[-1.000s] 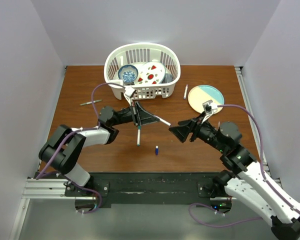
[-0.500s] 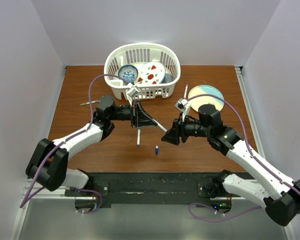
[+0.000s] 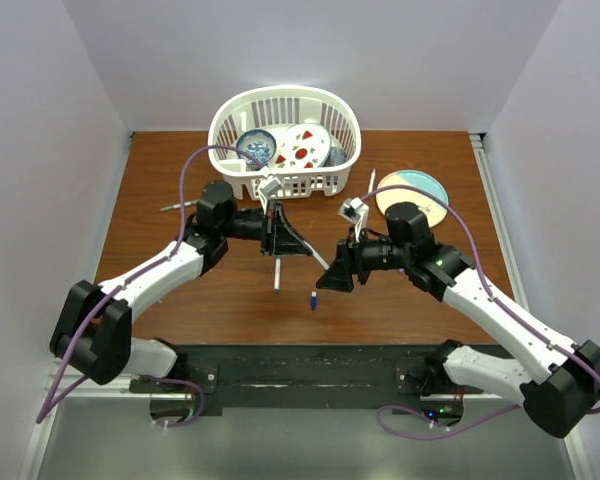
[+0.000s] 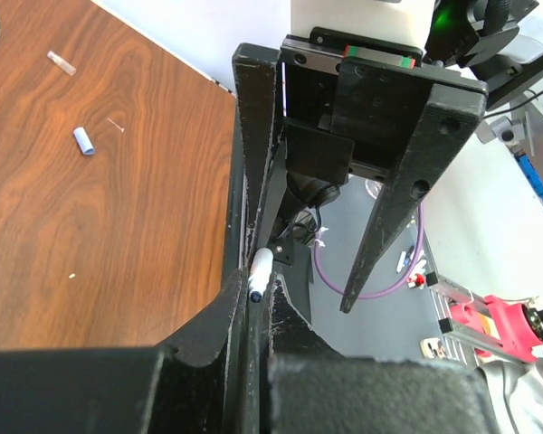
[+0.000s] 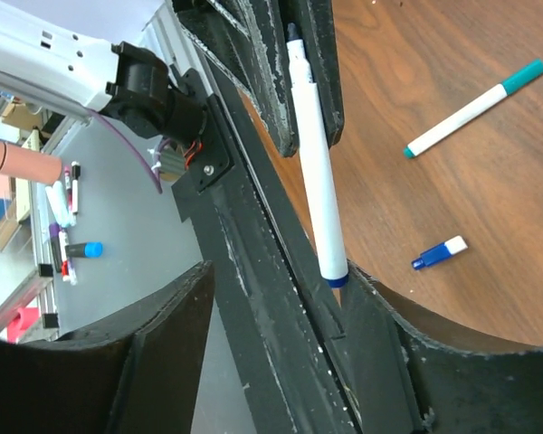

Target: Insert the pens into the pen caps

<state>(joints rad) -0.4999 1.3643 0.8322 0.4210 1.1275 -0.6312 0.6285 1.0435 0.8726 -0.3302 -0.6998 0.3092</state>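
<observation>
- Left gripper (image 3: 292, 243): centre of the overhead view, just below the basket; fingers pressed together on a white pen (image 5: 317, 172), pinching it near its dark-tipped end.
- White pen: held off the table, running from the left gripper toward the right one; in the right wrist view it slants down the middle of the frame, its blue-ringed end low and close to the right-hand finger; contact there cannot be told.
- Right gripper (image 3: 332, 277): just right of centre in the overhead view, facing the left gripper; fingers spread wide, one on either side of the white pen's free end, not clamped on it.
- Blue cap (image 3: 313, 299): lying alone on the table (image 3: 380, 305), just below the two grippers.
- Teal-ended pen (image 3: 276, 275): flat on the table under the left gripper, lying nearly vertical in the frame.
- Grey pen (image 3: 181, 205): flat at the left of the table, well apart from the others.
- Short white pen (image 3: 371, 183): on the table between the basket and the plate.
- Basket (image 3: 310, 184): white, slotted, upper centre; holds a blue bowl (image 3: 255, 147) and a red-patterned dish (image 3: 302, 148).
- Plate (image 3: 420, 185): yellow and pale blue, upper right, partly hidden by the right arm.
</observation>
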